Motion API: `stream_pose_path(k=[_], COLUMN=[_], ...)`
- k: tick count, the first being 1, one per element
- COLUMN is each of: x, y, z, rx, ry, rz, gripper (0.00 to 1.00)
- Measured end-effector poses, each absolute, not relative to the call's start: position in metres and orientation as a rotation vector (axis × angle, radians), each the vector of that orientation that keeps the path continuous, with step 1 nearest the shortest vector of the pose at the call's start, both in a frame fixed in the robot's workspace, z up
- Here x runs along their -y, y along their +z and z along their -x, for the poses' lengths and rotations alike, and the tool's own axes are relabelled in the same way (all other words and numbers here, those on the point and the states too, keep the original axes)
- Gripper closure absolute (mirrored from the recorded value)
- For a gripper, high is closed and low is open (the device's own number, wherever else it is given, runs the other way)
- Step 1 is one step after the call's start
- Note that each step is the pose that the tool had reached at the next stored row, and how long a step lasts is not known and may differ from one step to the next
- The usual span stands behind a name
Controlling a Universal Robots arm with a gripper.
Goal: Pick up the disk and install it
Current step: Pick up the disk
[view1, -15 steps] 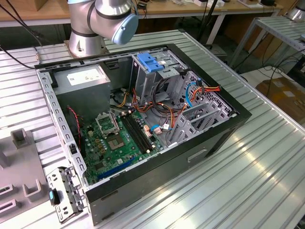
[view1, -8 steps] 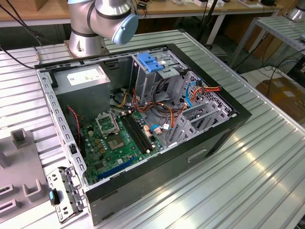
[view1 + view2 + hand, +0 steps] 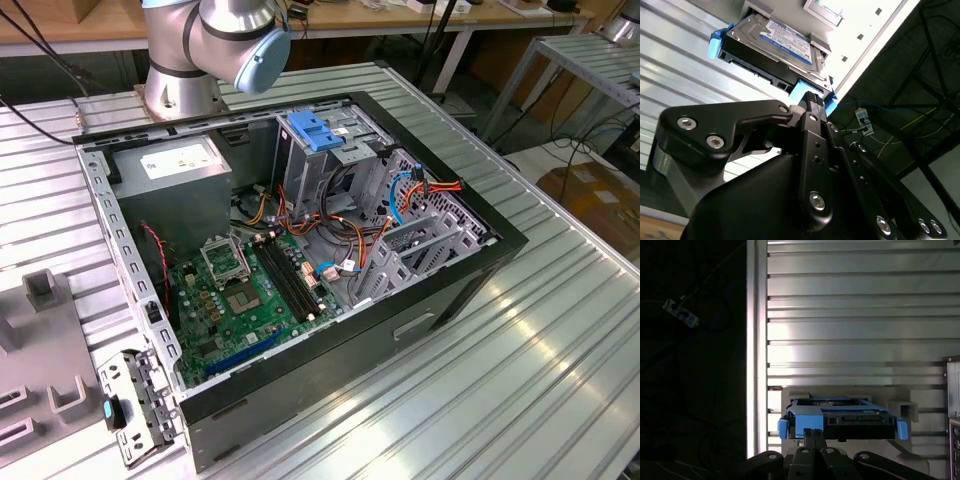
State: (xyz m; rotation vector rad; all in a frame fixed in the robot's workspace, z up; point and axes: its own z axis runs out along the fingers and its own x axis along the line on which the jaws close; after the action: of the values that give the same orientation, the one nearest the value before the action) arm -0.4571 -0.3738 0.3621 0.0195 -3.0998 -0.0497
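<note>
Closest, in both wrist views: black two-finger gripper (image 3: 813,432), closed almost fully onto the front lip of the blue plastic bracket framing the flat silver metal disk (image 3: 775,42). Looks like a thin pinch on flexible plastic, so likely to twist or slip on lifting. Disk's place: in a grey plastic holder (image 3: 902,410) on the ribbed aluminium table (image 3: 850,315); could catch on the holder's walls. White-and-blue label on top, print unreadable. Farther off, in the exterior view: open black computer case (image 3: 470,290), orange cables (image 3: 372,240) beside the grey metal drive cage (image 3: 300,175), apt to snag.
</note>
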Motion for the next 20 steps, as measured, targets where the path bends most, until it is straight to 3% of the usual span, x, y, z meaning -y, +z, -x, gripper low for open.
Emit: stream_pose_path(k=[20], x=[0.3734], y=[0.3616], z=[0.457], rx=[3.026], ry=[-0.035], rz=[-0.655], gripper=[0.89])
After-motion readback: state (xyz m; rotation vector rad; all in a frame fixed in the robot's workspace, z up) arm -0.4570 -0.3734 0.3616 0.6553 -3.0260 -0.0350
